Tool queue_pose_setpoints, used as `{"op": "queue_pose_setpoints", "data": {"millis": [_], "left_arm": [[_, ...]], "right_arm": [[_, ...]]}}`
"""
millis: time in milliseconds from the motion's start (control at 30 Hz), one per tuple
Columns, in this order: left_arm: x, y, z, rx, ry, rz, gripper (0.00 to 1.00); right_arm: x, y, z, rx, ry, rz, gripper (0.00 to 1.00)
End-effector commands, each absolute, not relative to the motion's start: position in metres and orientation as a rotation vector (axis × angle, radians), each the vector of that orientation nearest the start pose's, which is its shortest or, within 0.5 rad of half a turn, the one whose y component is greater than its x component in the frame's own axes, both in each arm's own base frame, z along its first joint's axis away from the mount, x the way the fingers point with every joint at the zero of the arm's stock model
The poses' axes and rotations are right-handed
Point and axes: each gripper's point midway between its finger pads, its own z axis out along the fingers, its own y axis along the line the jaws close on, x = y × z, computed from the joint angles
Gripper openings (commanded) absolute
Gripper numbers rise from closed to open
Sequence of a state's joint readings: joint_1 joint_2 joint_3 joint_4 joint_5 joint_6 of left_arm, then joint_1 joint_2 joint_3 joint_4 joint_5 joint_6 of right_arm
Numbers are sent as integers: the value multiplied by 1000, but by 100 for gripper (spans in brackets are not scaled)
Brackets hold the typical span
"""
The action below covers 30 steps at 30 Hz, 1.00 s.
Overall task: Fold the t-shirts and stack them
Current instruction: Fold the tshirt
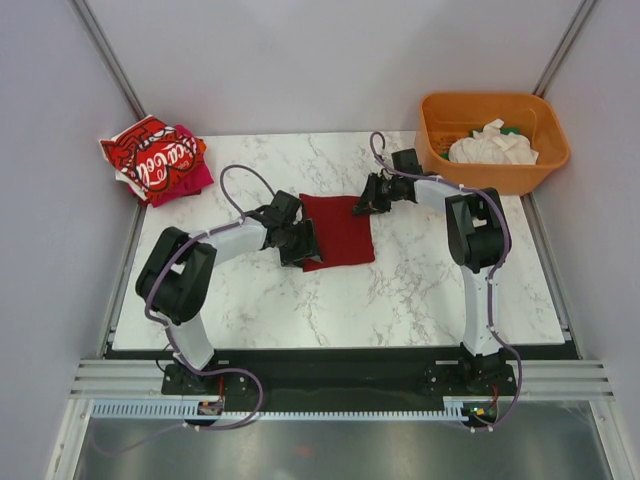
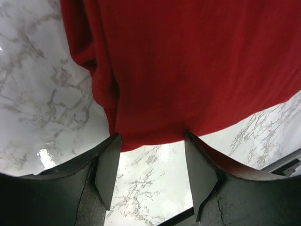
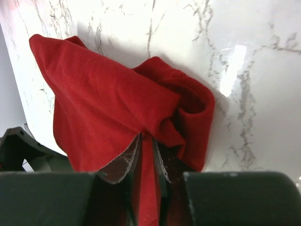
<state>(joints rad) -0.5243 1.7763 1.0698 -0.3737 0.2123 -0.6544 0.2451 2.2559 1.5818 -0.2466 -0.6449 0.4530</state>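
Note:
A plain dark red t-shirt [image 1: 338, 232] lies partly folded in the middle of the marble table [image 1: 420, 280]. My left gripper [image 1: 300, 243] is at its left edge and stands open. In the left wrist view its fingertips [image 2: 108, 165] touch the hem of the dark red shirt [image 2: 188, 61], and the hem shows between them. My right gripper [image 1: 362, 205] is at the shirt's far right corner, shut on a pinched fold of the dark red shirt [image 3: 103, 108] that bunches up around the right gripper [image 3: 148, 139]. A bright red t-shirt with white lettering [image 1: 150, 155] sits on a magenta one [image 1: 190, 182] at the back left.
An orange tub [image 1: 440, 150] stands at the back right corner with a white t-shirt [image 1: 492, 145] in it. Grey walls and metal posts close in the table on three sides. The arm bases are at the near edge.

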Motion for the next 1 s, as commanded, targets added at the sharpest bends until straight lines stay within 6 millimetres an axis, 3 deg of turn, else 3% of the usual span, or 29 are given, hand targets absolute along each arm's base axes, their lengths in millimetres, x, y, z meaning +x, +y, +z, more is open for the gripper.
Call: {"op": "queue_pose_setpoints", "data": {"millis": [0, 167, 233, 300, 367, 400, 500, 533, 567, 733, 833, 867, 933, 967], "left_arm": [[305, -240, 9, -180, 2773, -636, 65], [277, -227, -19, -205, 2834, -607, 64], [272, -224, -21, -204, 2840, -605, 64], [268, -224, -10, -187, 2818, -638, 64], [267, -227, 8, -161, 2780, -686, 66], [271, -227, 31, -126, 2717, -705, 68], [290, -218, 73, -69, 2589, -639, 83], [297, -213, 84, -68, 2564, -598, 86], [303, -209, 92, -68, 2540, -591, 88], [334, -201, 109, -59, 2479, -574, 90], [356, -201, 113, -68, 2461, -564, 90], [361, -200, 101, -81, 2488, -549, 90], [376, -201, 101, -96, 2485, -544, 90], [385, -194, 87, -126, 2514, -522, 90]], "right_arm": [[476, 221, 8, -21, 2557, 1041, 22], [470, 208, -6, -4, 2565, 1077, 23], [468, 211, -4, -25, 2555, 1103, 24], [468, 215, 3, -46, 2536, 1131, 26], [470, 220, 19, -82, 2500, 1155, 32], [470, 224, 26, -100, 2488, 1162, 36], [474, 233, 66, -149, 2417, 1168, 69], [478, 236, 92, -178, 2368, 1164, 84], [479, 238, 104, -184, 2347, 1162, 88], [463, 244, 183, -228, 2227, 1142, 95], [441, 237, 206, -234, 2199, 1120, 95], [434, 234, 209, -235, 2199, 1114, 95], [413, 229, 217, -243, 2190, 1105, 96], [406, 228, 219, -248, 2186, 1112, 96]]}}
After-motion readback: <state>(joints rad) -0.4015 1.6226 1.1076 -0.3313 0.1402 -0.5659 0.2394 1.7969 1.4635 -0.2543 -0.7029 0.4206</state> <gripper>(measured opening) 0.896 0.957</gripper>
